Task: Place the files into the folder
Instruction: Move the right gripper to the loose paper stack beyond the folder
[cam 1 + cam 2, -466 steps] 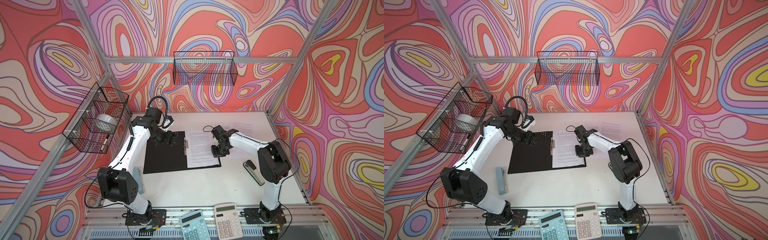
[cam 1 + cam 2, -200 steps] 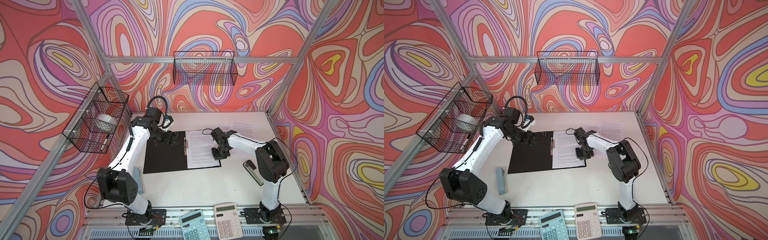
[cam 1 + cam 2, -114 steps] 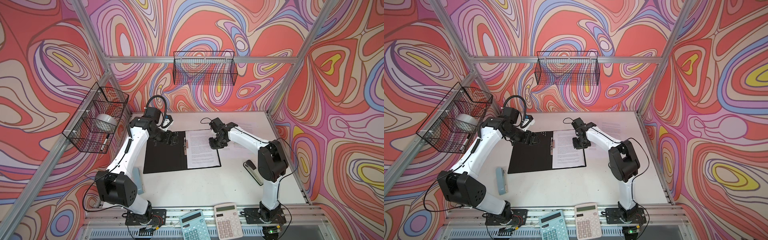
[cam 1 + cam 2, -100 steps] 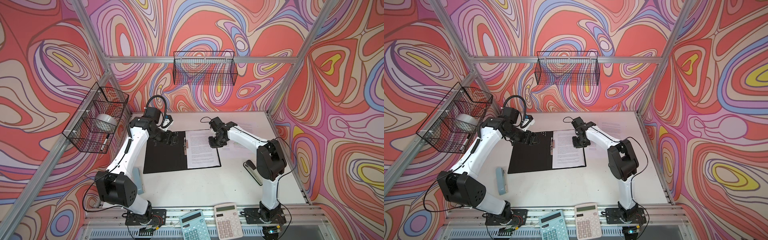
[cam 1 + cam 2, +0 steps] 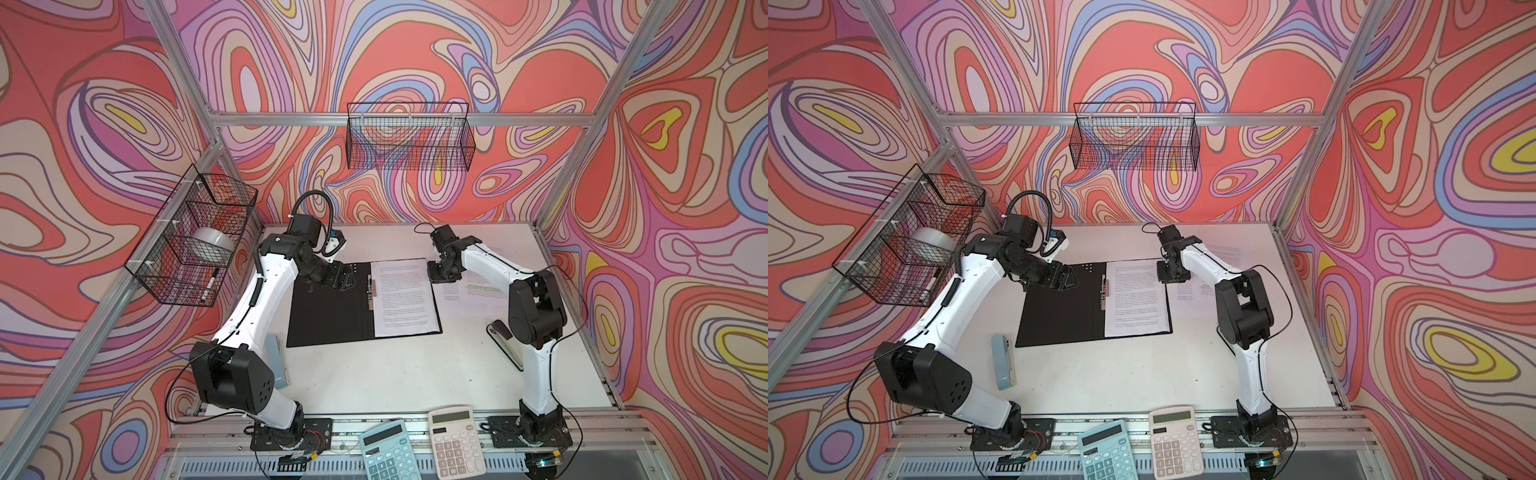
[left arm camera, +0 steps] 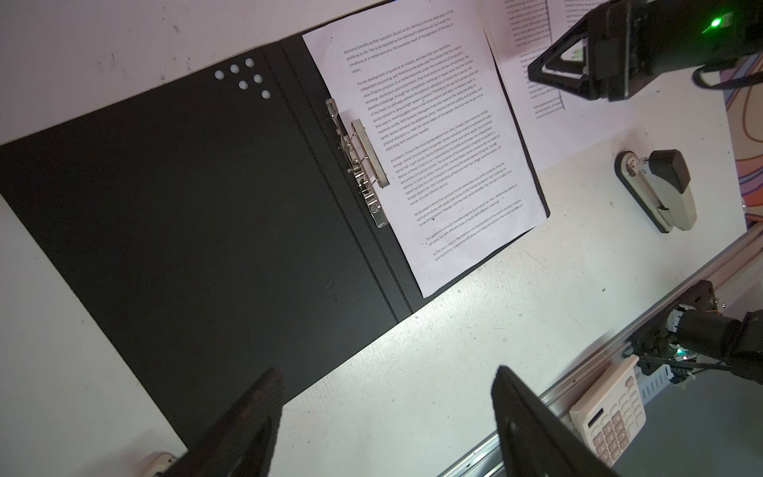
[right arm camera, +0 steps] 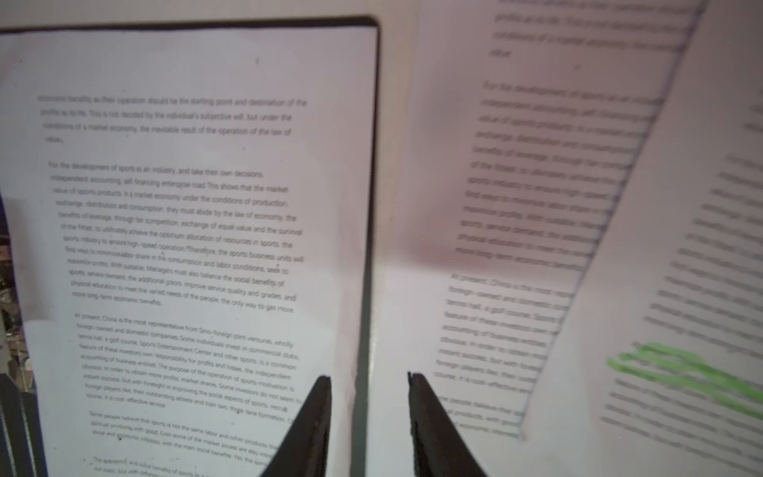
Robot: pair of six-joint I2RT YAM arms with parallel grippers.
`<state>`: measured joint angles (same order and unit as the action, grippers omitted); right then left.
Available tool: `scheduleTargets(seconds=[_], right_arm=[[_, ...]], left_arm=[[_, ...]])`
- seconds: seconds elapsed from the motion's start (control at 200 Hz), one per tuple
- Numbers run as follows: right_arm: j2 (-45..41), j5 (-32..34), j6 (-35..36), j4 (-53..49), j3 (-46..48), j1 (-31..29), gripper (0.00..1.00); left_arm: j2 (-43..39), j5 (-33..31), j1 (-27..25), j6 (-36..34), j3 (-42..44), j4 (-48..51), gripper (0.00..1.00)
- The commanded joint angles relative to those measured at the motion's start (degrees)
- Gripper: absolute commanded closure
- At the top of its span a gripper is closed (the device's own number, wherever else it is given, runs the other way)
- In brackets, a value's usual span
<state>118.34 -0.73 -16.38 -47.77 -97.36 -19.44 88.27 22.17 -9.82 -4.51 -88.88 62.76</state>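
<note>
The folder (image 5: 332,307) lies open and flat on the worktop (image 5: 395,374) with its black inside up. One printed sheet (image 5: 405,299) is already on its right half, beside the metal clip (image 6: 357,161) at the spine. I cannot tell whether the clip grips that sheet. At least two loose sheets (image 5: 469,291) lie overlapping on the worktop just right of the folder, and the one with green highlighted lines (image 7: 681,371) seems to lie on top. I judge the task partly done: one file is in, the loose ones must be carried over, and the cover may then need closing. The right gripper (image 7: 369,378) hangs over the folder's right edge, between the filed sheet and the loose ones, its fingers (image 7: 313,413) a narrow gap apart with nothing between them. The left gripper (image 6: 386,371) hovers above the far part of the left flap, its fingers (image 6: 256,413) spread wide and empty.
</note>
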Motion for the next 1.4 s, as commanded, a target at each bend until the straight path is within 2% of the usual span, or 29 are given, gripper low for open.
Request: scheduleTargets(seconds=[0.0, 0.235, 0.356, 0.496, 0.701, 0.891, 1.187, 1.392], right_arm=[[-7.66, 2.56, -0.81, 0.49, 3.1, 5.82, 0.63], [-15.44, 1.09, -2.78, 1.63, 13.45, 18.32, 0.59], [-18.58, 2.82, -3.21, 2.23, 17.7, 23.79, 0.57], [-17.26, 0.37, -3.2, 3.03, 20.43, 29.19, 0.56], [-13.23, -1.37, -3.75, 7.11, 22.09, 31.18, 0.56], [-8.0, -3.39, -2.98, 5.83, 19.31, 31.24, 0.55], [-4.96, -1.16, -1.5, 4.49, 18.59, 31.22, 0.55], [-4.48, 0.96, -0.66, 5.15, 19.99, 31.22, 0.6]], left_arm=[[0.24, -0.31, -0.37, -1.2, -0.92, 0.78, 0.2], [1.59, 2.21, -0.37, -2.23, -1.55, 1.59, 0.2], [1.69, 3.35, -0.37, -2.58, -1.74, 1.93, 0.21], [1.29, 4.24, -0.37, -2.69, -1.16, 1.53, 0.21], [1.66, 4.43, -0.37, -2.35, -1.47, 1.66, 0.21], [0.95, 3.94, -0.37, -2.21, -0.42, 1.05, 0.21], [-0.02, 3.58, -0.37, -2.02, 0.67, 0.61, 0.21], [-0.2, 3.49, -0.37, -1.92, 0.55, 0.7, 0.21]])
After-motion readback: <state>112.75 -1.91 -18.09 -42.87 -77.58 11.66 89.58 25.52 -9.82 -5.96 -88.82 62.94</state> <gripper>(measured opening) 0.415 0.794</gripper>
